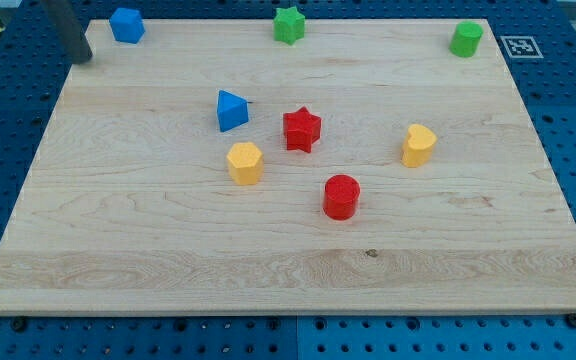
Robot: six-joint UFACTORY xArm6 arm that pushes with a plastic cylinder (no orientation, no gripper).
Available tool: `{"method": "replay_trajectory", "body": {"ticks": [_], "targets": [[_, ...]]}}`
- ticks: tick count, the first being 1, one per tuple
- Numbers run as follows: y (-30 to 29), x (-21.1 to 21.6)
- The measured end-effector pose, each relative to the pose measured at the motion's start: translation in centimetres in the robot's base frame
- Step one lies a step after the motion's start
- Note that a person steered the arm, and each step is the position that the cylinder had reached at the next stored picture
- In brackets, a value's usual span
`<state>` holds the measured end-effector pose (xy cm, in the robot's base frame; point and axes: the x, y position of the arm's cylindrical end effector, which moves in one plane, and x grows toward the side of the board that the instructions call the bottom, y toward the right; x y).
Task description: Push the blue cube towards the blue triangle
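Observation:
The blue cube (pixel 126 24) sits at the top left corner of the wooden board (pixel 288 260). The blue triangle (pixel 232 110) lies lower and to the right of it, near the board's middle left. My dark rod comes in from the view's top left, and my tip (pixel 83 58) rests at the board's left edge, left of and slightly below the blue cube, a short gap apart from it.
A red star (pixel 302 129) sits right of the blue triangle, a yellow hexagonal block (pixel 245 162) below it, a red cylinder (pixel 341 196) lower right, and a yellow block (pixel 418 145) further right. A green star (pixel 288 24) and a green cylinder (pixel 466 39) stand along the top edge.

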<state>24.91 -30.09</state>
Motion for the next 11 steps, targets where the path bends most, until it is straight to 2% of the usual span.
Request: {"method": "replay_trajectory", "body": {"ticks": [1, 2, 4, 7, 9, 11], "targets": [[0.2, -5.8], [0.7, -5.8], [5.6, -5.7], [6.2, -5.4], [7.9, -3.9], [10.9, 0.1]]}}
